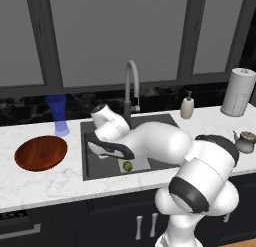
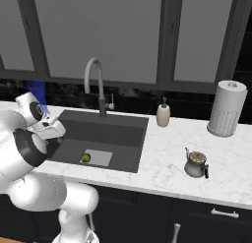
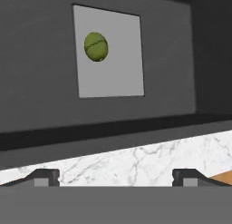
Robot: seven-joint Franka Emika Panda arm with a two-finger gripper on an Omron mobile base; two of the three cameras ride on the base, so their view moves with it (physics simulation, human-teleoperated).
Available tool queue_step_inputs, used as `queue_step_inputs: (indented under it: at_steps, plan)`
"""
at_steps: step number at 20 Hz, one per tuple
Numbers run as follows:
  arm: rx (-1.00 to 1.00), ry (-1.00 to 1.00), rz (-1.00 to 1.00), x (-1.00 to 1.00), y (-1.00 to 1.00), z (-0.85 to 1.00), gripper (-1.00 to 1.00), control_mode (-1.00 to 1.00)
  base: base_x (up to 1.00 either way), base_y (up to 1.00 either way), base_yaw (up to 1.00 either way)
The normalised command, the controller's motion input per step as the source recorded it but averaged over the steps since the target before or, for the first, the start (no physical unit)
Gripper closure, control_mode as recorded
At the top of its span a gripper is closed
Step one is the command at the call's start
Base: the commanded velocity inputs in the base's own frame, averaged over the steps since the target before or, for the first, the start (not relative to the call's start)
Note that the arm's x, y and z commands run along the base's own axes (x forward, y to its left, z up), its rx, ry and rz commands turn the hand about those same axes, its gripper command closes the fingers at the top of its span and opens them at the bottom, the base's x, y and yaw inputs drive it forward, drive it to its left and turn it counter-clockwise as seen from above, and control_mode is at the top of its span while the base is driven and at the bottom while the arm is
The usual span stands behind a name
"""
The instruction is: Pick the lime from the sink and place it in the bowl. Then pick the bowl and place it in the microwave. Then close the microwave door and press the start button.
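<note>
The lime (image 1: 127,166) lies on a pale grey square plate (image 3: 108,53) in the floor of the sink (image 1: 92,166), near the front wall and clear of the side walls, with bare basin around it. The fingers (image 3: 115,177) stand wide apart and empty, hovering over the sink's front rim, well short of the lime. The bowl (image 1: 41,152) sits on the white marble desk (image 1: 45,183) left of the sink, just in front of a blue vase (image 1: 57,114). Behind the basin rises the faucet (image 1: 131,86); a soap bottle (image 2: 163,114), paper towel roll (image 2: 227,108) and small kettle (image 2: 196,164) stand to the right.
</note>
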Motion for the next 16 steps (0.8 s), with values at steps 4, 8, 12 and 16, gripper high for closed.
queue_step_inputs:
  at_steps: [4, 8, 12, 16]
  plan:
    - [-0.03, 0.03, 0.00, 0.54, -0.33, -0.35, -1.00, -1.00, 0.00, 0.00, 0.00]
    - [0.00, 0.06, 0.00, 0.28, -0.39, -0.62, -1.00, -1.00, 0.00, 0.00, 0.00]
    - [0.00, 0.01, 0.00, 0.25, -0.28, -0.63, -1.00, -1.00, 0.00, 0.00, 0.00]
    - [0.00, 0.00, 0.00, 0.25, -0.18, -0.42, -1.00, -1.00, 0.00, 0.00, 0.00]
